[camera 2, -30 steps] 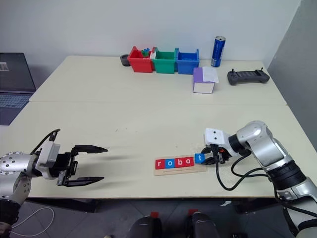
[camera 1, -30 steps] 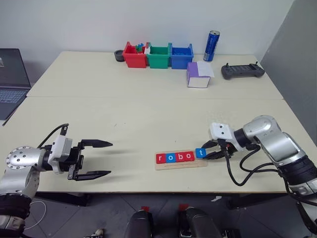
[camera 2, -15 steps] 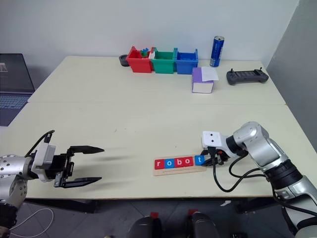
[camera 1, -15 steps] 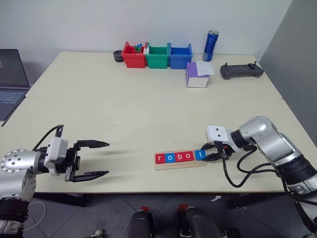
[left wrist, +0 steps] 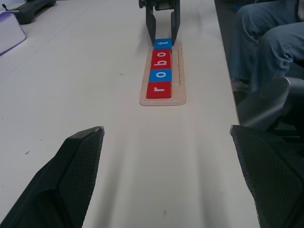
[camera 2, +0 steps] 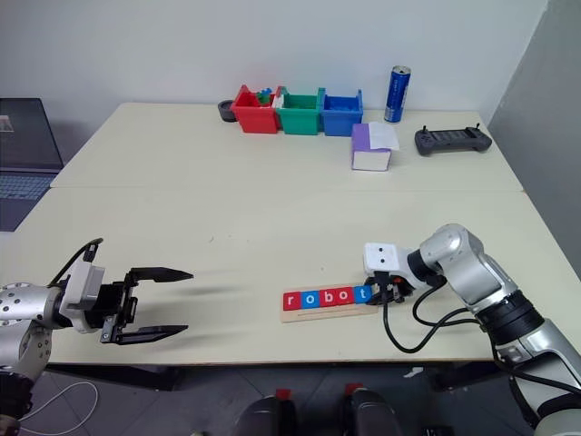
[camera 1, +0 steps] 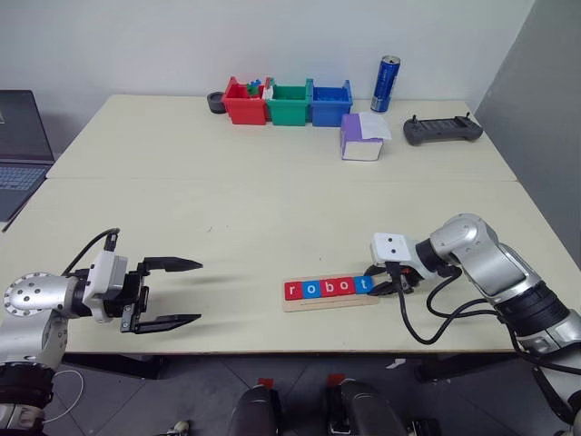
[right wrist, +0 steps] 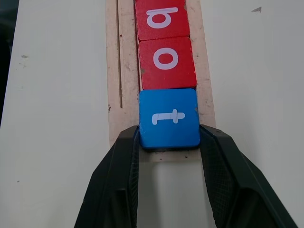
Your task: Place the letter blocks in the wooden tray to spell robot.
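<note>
The wooden tray [camera 1: 332,302] lies near the table's front edge. In its slot the letter blocks stand in a row: red r [camera 1: 292,290], blue o [camera 1: 310,289], red b [camera 1: 329,287], red o [camera 1: 346,286] and blue t [camera 1: 364,283]. My right gripper [right wrist: 169,136] is at the tray's right end, shut on the t block [right wrist: 168,118], one finger against each side. The t block touches the red o [right wrist: 166,61]. Far to the left of the tray, my left gripper [camera 1: 194,291] is open with nothing between its fingers, pointing at the row.
Red [camera 1: 245,102], green [camera 1: 290,103] and blue [camera 1: 331,102] bins line the back edge, with a blue can [camera 1: 388,84], a purple-and-white box [camera 1: 363,136] and a black controller [camera 1: 443,130]. A laptop [camera 1: 16,154] sits at the left. A person's legs [left wrist: 266,28] are in front of the table.
The blue t block, tilted at the tray's right end a second ago, now lies level against the red o, still between my right gripper's fingers. The left gripper has stayed put.
</note>
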You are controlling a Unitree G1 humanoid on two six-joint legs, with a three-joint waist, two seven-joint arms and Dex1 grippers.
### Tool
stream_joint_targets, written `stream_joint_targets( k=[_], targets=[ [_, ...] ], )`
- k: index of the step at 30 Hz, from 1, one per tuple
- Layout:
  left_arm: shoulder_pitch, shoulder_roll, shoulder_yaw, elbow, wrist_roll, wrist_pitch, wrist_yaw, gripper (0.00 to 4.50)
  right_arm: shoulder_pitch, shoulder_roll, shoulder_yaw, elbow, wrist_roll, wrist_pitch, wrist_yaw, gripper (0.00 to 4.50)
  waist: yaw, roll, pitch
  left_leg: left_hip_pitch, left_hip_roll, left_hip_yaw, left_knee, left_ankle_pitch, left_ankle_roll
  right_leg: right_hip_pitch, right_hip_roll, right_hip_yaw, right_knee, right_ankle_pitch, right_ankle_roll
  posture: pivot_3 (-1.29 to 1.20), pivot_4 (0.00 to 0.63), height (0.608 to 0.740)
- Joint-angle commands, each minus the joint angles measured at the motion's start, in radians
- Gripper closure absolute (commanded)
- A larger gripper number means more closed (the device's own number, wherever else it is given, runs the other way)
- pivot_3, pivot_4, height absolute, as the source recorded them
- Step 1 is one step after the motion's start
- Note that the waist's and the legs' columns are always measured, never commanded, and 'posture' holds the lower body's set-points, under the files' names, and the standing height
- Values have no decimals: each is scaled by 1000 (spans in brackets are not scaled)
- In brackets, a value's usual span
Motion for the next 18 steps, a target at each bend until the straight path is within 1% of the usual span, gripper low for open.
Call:
stream_joint_targets(
  k=[1, 8, 10, 14, 18],
  targets=[
    [-1, 3, 33, -16, -1, 3, -6, 0, -29, 10, 5, -15, -10, -1, -1, 3045, -1, 0, 0, 0, 0, 0, 0, 0, 0, 0, 0, 0, 0, 0, 0, 0, 150, 740],
    [-7, 7, 32, -11, -1, 1, -6, 0, -27, 3, 3, -16, -26, -23, 6, 3045, 0, 0, 0, 0, 0, 0, 0, 0, 0, 0, 0, 0, 0, 0, 0, 0, 150, 740],
    [-11, 8, 31, -8, -1, 0, -6, 0, -28, 3, 0, -17, -24, -21, 5, 2303, 0, 0, 0, 0, 0, 0, 0, 0, 0, 0, 0, 0, 0, 0, 0, 0, 150, 740],
    [-21, 7, 23, 1, 1, 0, -6, 0, -32, 6, -50, -37, 34, 14, 12, 1023, 0, 0, 0, 0, 0, 0, 0, 0, 0, 0, 0, 0, 0, 0, 0, 0, 150, 740],
    [-36, 8, 15, 12, 2, -2, -6, 0, -27, -40, -154, -41, 120, 56, 26, 1023, 1, 0, 0, 0, 0, 0, 0, 0, 0, 0, 0, 0, 0, 0, 0, 0, 150, 740]
  ],
)
